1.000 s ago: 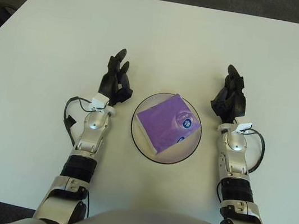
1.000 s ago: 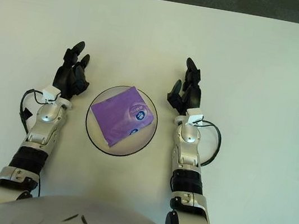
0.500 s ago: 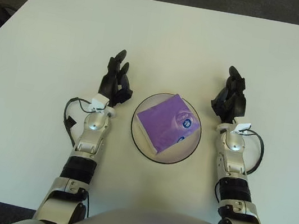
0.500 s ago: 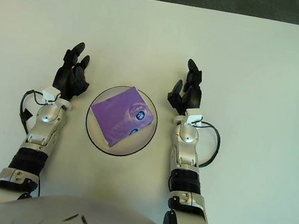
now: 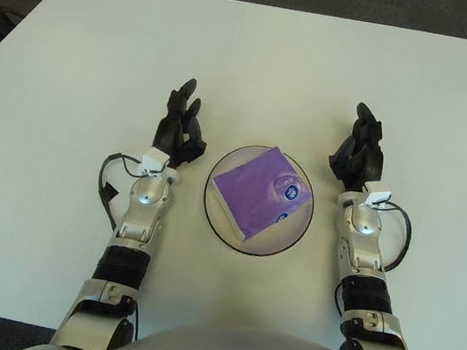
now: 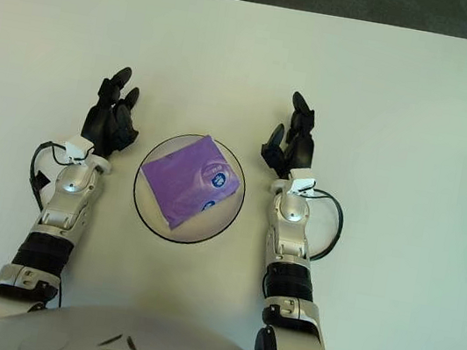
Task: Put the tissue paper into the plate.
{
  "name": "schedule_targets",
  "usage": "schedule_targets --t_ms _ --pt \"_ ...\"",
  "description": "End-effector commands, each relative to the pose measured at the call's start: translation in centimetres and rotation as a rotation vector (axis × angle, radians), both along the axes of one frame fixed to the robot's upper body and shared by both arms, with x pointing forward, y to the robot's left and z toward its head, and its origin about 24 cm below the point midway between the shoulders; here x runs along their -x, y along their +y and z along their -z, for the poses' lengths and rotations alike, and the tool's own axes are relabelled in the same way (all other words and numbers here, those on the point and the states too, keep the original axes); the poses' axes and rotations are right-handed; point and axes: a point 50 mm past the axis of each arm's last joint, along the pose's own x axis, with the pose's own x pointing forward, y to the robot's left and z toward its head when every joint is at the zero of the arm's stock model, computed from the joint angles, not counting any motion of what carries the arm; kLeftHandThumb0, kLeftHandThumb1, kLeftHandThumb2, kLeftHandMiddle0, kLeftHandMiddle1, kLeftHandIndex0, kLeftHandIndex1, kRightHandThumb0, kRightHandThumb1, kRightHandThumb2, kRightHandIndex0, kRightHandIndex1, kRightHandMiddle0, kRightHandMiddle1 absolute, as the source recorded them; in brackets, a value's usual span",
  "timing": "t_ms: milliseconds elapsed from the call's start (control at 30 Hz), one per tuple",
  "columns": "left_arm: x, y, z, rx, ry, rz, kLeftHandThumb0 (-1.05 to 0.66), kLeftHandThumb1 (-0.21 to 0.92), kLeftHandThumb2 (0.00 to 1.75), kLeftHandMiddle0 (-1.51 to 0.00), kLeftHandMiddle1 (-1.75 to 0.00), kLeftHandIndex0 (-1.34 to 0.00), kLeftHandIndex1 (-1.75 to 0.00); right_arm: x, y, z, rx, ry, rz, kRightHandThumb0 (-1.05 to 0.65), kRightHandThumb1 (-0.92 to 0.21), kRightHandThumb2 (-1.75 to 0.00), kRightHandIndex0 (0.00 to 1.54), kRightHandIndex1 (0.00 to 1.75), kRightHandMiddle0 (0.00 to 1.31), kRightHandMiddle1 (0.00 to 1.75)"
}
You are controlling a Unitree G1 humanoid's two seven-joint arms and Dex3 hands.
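A purple tissue pack point(image 5: 261, 192) lies inside the round plate point(image 5: 213, 216) with a dark rim, in the near middle of the white table. My left hand point(image 5: 179, 127) rests on the table just left of the plate, fingers extended and empty. My right hand point(image 5: 359, 152) rests just right of the plate, fingers extended and empty. Neither hand touches the plate or the pack.
The white table point(image 5: 260, 64) stretches wide behind and to both sides of the plate. Dark floor lies beyond the far edge. My torso fills the bottom edge of the view.
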Motion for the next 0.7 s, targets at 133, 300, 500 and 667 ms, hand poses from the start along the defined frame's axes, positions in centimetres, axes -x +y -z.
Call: schedule_targets --t_ms 133,300,500,667 --pt "1.93 0.31 3.67 -0.001 0.188 -0.026 -0.77 0.92 0.99 -0.33 -0.01 0.0 -0.54 0.72 -0.38 3.02 -0.032 0.149 0.021 -0.62 -0.92 -0.96 0.17 0.01 0.0 0.44" --pt "1.9 0.35 3.61 -0.002 0.187 -0.031 -0.77 0.92 0.99 -0.32 -0.01 0.0 -0.53 0.6 -0.37 3.1 -0.036 0.154 0.019 -0.62 -0.92 -0.96 0.17 0.01 0.0 0.44" --pt "1.86 0.39 3.58 -0.006 0.186 -0.034 -0.77 0.92 0.98 -0.32 0.0 0.0 -0.52 0.52 -0.35 3.18 -0.038 0.158 0.018 -0.62 -0.92 -0.96 0.17 0.01 0.0 0.44" --pt "1.8 0.41 3.53 -0.009 0.185 -0.033 -0.77 0.92 0.98 -0.32 0.0 0.0 -0.51 0.45 -0.34 3.26 -0.039 0.162 0.016 -0.62 -0.92 -0.95 0.16 0.0 0.0 0.41"
